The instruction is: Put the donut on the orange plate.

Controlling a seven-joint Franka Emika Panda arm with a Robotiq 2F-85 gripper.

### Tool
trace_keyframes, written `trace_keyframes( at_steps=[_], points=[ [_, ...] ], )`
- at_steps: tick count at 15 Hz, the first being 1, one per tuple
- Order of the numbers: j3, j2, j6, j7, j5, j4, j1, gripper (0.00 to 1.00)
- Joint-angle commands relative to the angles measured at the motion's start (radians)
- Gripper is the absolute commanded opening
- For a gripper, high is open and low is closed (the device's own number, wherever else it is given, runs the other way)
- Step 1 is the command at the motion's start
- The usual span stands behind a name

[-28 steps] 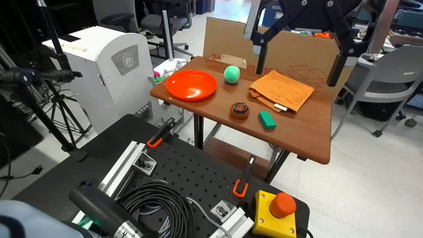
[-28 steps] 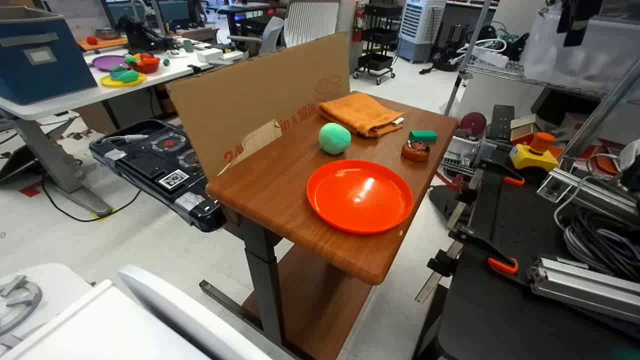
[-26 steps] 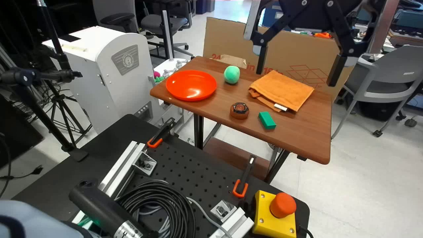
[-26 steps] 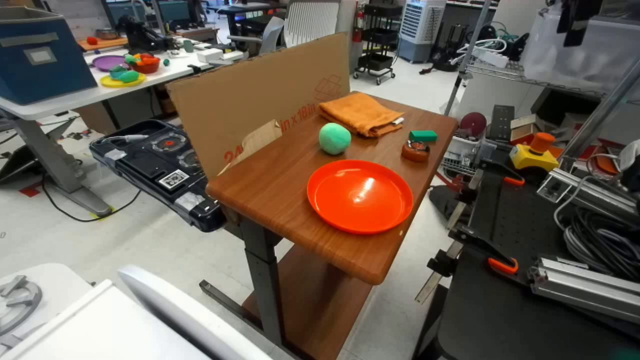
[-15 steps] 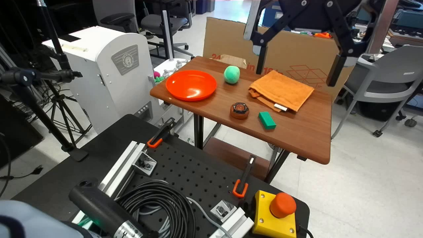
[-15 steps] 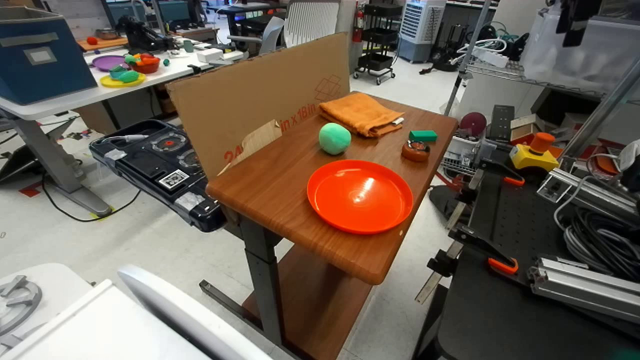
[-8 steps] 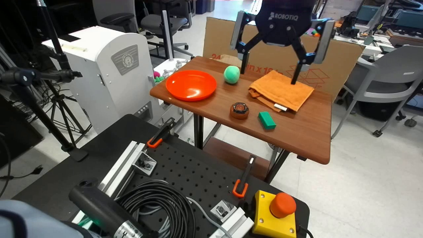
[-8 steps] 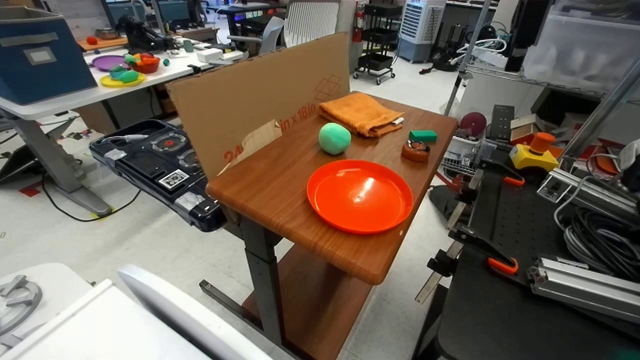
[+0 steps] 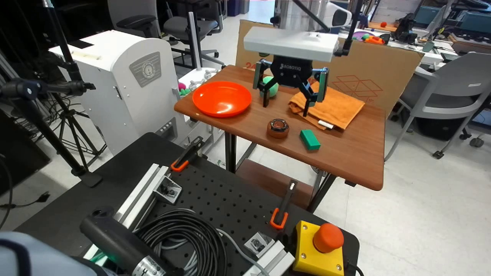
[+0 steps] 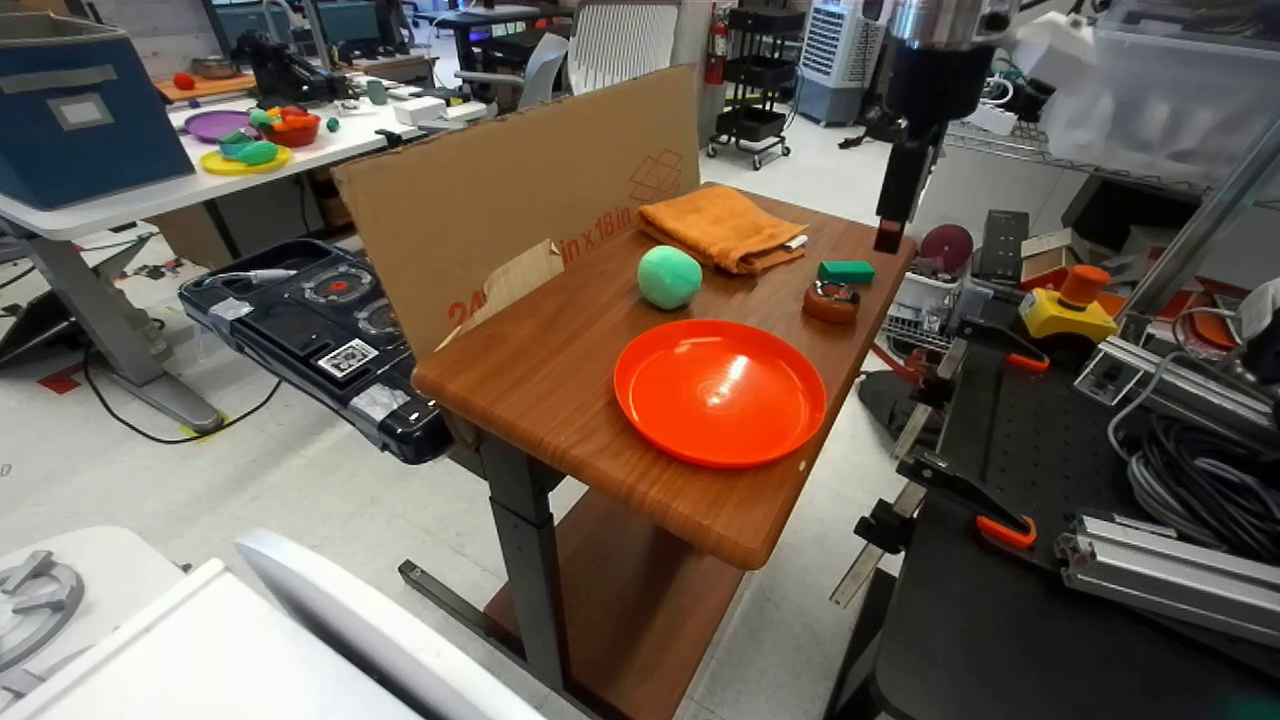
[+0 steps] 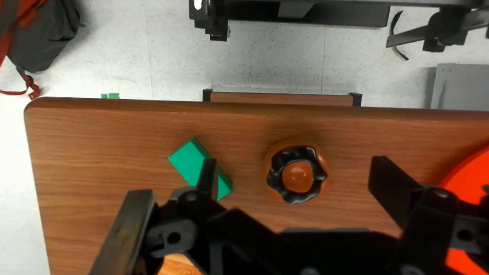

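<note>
- Small brown donut (image 9: 278, 129) with wavy black icing, flat on the wooden surface (image 9: 345, 153), close to the middle of the long edge facing a black perforated board (image 9: 226, 199).
- Above the surface, the gripper (image 9: 285, 110), jaws spread wide apart, tips downward; in the wrist view, donut visible in the gap between both jaws, at a lower level.
- Near the donut, along the same long edge: a green block (image 9: 310, 139), askew to that edge, partly covered by one of the jaws in the wrist view.
- On the donut's other side, apart from it: a round orange plate (image 10: 715, 400), face up, toward the corner and short edge nearest a white machine (image 9: 126, 92).
- Nearer the opposite long edge: a light green ball (image 10: 669, 277), between plate and folded orange cloth (image 10: 722, 228), with a white tag on the cloth.
- Upright along that opposite edge: a cardboard sheet (image 10: 520, 180) with red print.
- On the perforated board: coiled black cable (image 9: 215, 237) and a yellow box (image 9: 317, 257) with an orange-red button (image 9: 328, 238).
</note>
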Motion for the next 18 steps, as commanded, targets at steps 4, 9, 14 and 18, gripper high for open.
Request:
trace_keyframes(
  at_steps=[4, 9, 14, 18],
  points=[
    [-0.012, 0.231, 0.013, 0.093, -0.031, 0.168, 0.024, 1.00],
    [-0.011, 0.333, -0.010, 0.097, -0.019, 0.242, 0.042, 1.00],
    [-0.010, 0.393, -0.047, 0.099, -0.006, 0.287, 0.058, 0.74],
    [0.002, 0.363, -0.095, 0.085, 0.014, 0.288, 0.055, 0.44]
  ],
)
